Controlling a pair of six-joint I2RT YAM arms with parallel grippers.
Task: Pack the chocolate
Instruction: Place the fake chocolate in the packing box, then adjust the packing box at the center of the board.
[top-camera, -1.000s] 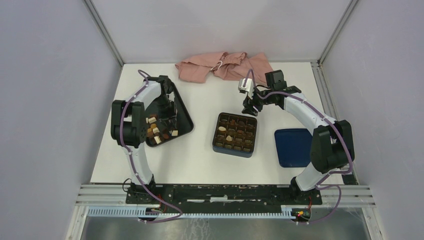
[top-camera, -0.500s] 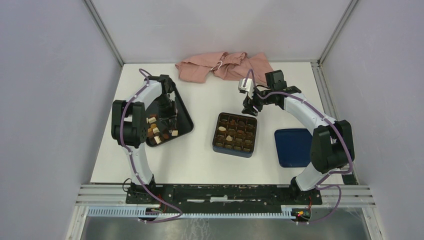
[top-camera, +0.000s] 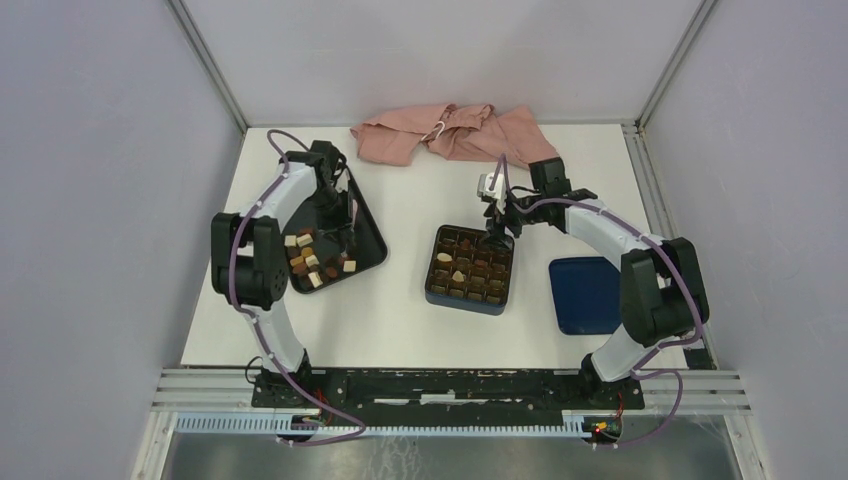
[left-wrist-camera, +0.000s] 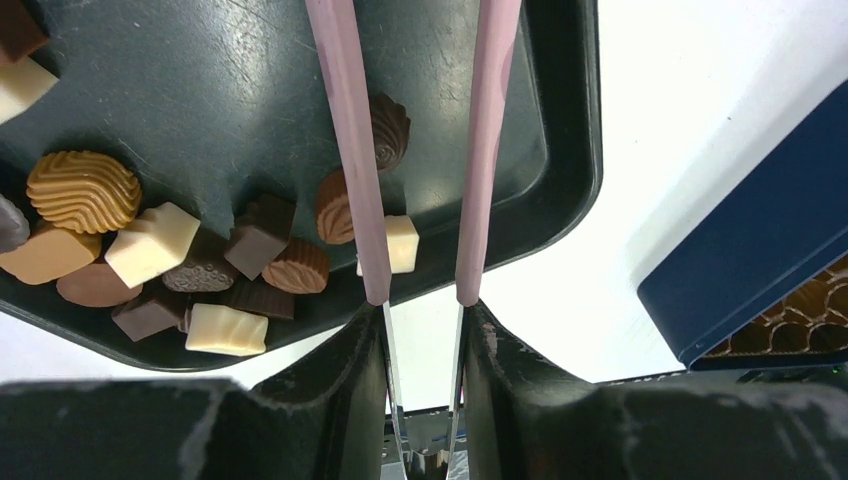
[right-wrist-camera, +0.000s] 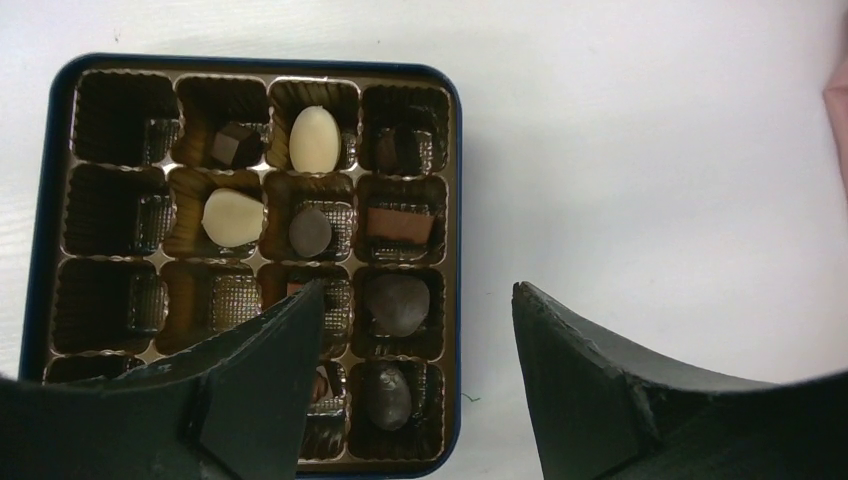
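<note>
Packing looks about half done. The box (top-camera: 466, 304) sits mid-table, and several cells of its brown grid hold chocolate (right-wrist-camera: 315, 138). In the right wrist view the whole left column and a few other cells are bare. The rest of the pieces lie loose in the tray (left-wrist-camera: 200, 80) on the left, most of them bunched and touching. The step in hand appears to be a pick from that tray. The left gripper (left-wrist-camera: 412, 40) reaches over it with pink-tipped tongs, their arms a little apart. A cream square (left-wrist-camera: 400, 243) lies between them, but the tips run out of view, so it cannot be told whether they pinch anything. The right gripper (right-wrist-camera: 418, 290) hangs over the box's far right corner with its jaws wide apart and nothing in them. The next move likely calls for closing on one piece alone, lifting it over the tray's rim, and setting it in a bare cell. Crowded neighbours could be dragged along, but the right arm over the box leaves the left's approach open. The lid (top-camera: 585, 293) lies just right of the box, and a pink cloth (top-camera: 445, 133) lies at the far edge, well clear.
</note>
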